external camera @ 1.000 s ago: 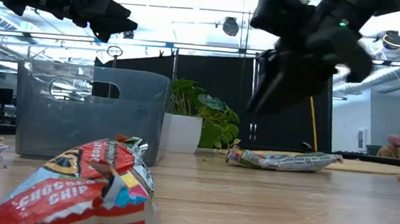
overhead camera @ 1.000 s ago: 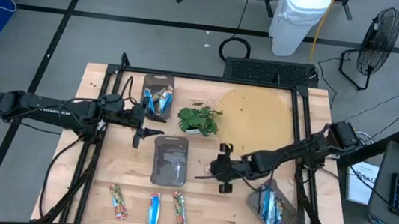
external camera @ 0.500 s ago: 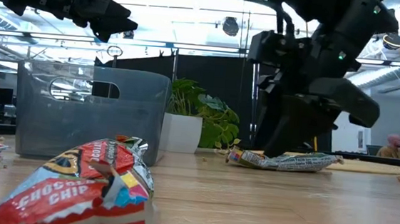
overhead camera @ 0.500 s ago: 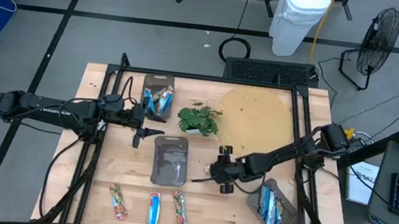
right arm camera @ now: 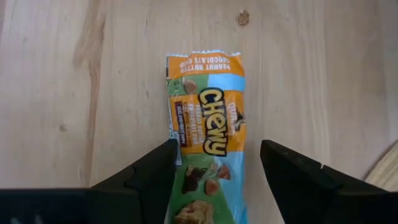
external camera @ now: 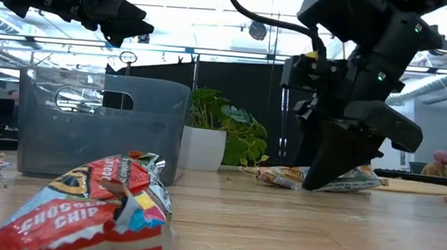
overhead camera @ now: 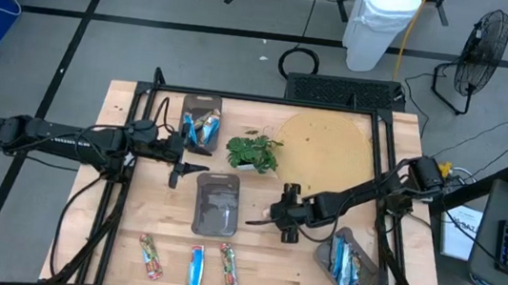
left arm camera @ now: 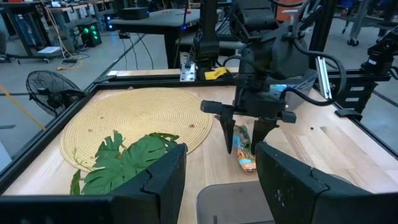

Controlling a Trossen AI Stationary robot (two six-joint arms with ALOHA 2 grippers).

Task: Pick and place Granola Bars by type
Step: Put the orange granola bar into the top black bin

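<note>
Pale wooden plank table (overhead camera: pixel 144 221), visible grain, black metal frame along the edges.

Left gripper (overhead camera: pixel 196 160) held above the table just beside the rear tray (overhead camera: pixel 201 120); dark fingers (left arm camera: pixel 166 180) parted, nothing between them. Rear tray grey, rectangular, holding crinkled wrapped bars in blue and tan.

Along the front edge, three bars lying flat in a row, apart from one another: a red multicolour bar (overhead camera: pixel 152 256), a blue-silver bar (overhead camera: pixel 195 267), a second red multicolour bar (overhead camera: pixel 229 267). In the low view, nearest red wrapper (external camera: pixel 93 207) glossy and creased, lettered "CHOCOLATE CHIP".

Centre tray (overhead camera: pixel 216 203) grey, translucent, rounded corners, with handle cut-outs in the walls (external camera: pixel 100 123); contents hard to tell from above, possibly none.

Small leafy green plant (overhead camera: pixel 253 151) in a white pot behind it; round woven straw mat (overhead camera: pixel 322 153) beyond.

Right gripper (overhead camera: pixel 264 222) low over the table, to the right of the centre tray, fingers (right arm camera: pixel 152 177) spread wide on either side of a green-and-orange bar (right arm camera: pixel 205 158). Bar flat on the wood, not gripped; wrapper shiny, serrated end, printed "CHEWY", chocolate pieces pictured.

Right-hand tray (overhead camera: pixel 347 265) near the front right corner, grey, set at an angle, holding blue-silver bars.
</note>
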